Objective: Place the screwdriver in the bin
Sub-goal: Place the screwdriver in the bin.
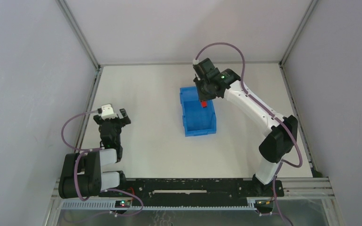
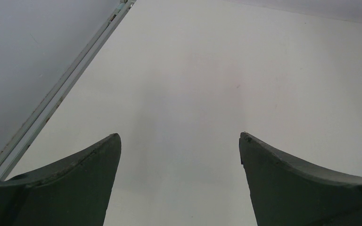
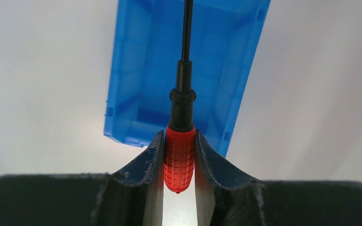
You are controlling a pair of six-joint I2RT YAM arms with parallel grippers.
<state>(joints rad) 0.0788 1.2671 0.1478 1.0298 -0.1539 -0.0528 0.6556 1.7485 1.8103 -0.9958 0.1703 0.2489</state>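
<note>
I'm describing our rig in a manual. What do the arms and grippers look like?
The left arm and right arm have white links between black joints, each trailing a looped purple cable. The left gripper and right gripper each have two dark, curved fingers. A green light glows by the right wrist.

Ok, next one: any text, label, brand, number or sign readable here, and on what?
None can be read in any view.
The bin: plain blue walls, no label.
The screwdriver, in the right gripper: ribbed red handle, no print.
The right arm: a green light, no lettering that shows.
The left gripper: bare dark fingers.
</note>
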